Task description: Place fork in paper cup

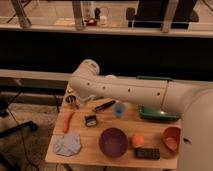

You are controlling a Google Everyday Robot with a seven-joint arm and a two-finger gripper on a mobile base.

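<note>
The fork (103,105) has a dark handle and lies on the wooden table (90,150), just under my arm. The white paper cup (110,77) stands at the table's back edge, mostly hidden behind my arm. My white arm (130,92) reaches from the right across the table to its back left. My gripper (75,96) hangs below the arm's bend at the back left corner, over a small dark metal cup (71,100). It is left of the fork and not touching it.
A light-blue cup (119,109) stands right of the fork and a green tray (156,114) lies further right. In front are a small black object (90,120), an orange carrot (68,121), a blue cloth (67,145), a purple bowl (113,141), an orange ball (137,140), a black block (147,153) and an orange bowl (171,138).
</note>
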